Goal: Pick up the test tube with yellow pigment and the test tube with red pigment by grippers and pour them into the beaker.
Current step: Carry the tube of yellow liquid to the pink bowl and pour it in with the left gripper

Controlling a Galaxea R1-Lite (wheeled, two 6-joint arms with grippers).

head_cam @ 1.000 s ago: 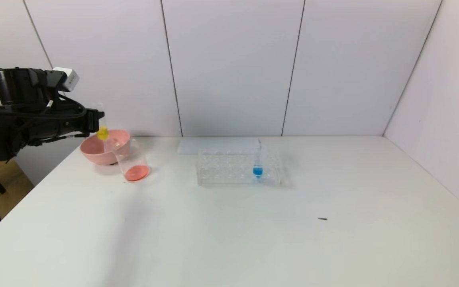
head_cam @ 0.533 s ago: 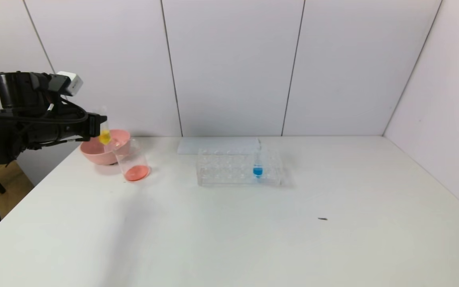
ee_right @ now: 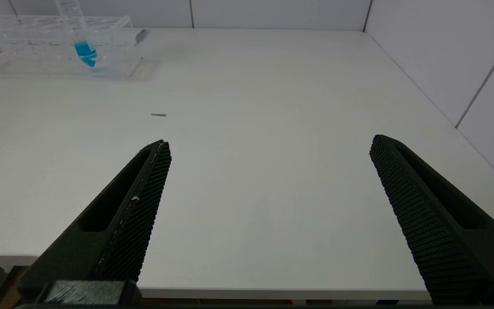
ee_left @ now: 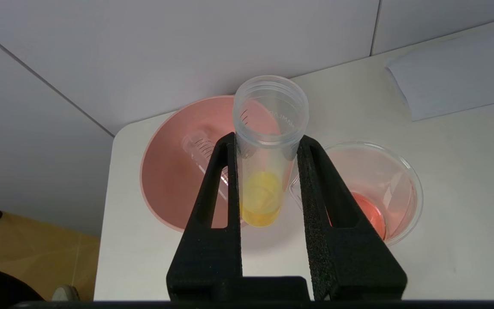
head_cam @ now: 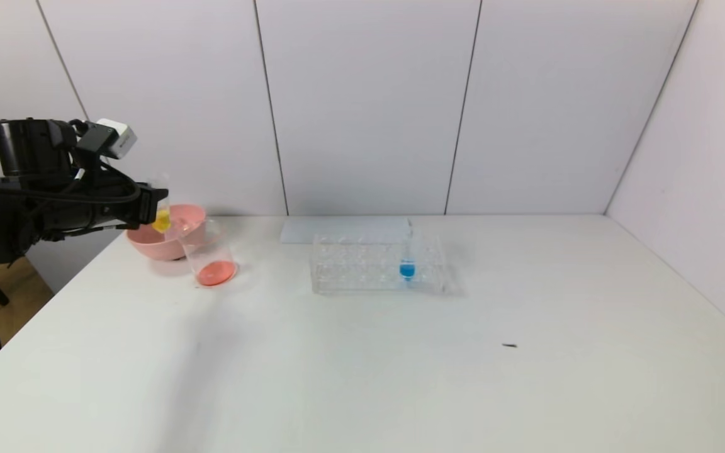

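Since a second ago the left gripper (head_cam: 148, 206) has dropped a little lower and tipped slightly, carrying the test tube with yellow pigment (head_cam: 162, 218) down with it so that the yellow liquid now shows against the pink bowl's (head_cam: 148, 244) near rim. The gripper is clamped on that tube: in the left wrist view both black fingers (ee_left: 223, 184) press its clear wall from either side, the open mouth toward the camera and the yellow liquid (ee_left: 260, 199) pooled at the round bottom. The tube hangs over the left back corner of the white table (head_cam: 362, 365), above the pink bowl and just beside the beaker (head_cam: 208, 255), not over the beaker's mouth. The beaker stands upright on the table, touching or nearly touching the bowl on its right side, with a layer of red-orange liquid (head_cam: 216, 272) in its bottom. Inside the bowl lies an empty clear tube (ee_left: 202, 150) on its side. Near the middle of the table stands the clear tube rack (head_cam: 376, 264), holding one upright tube of blue liquid (head_cam: 407, 265) toward its right end; a flat white sheet (head_cam: 343, 229) lies just behind it. The right gripper (ee_right: 268, 189) hovers low over the near right part of the table, well apart from everything, its fingers spread wide with nothing between them.
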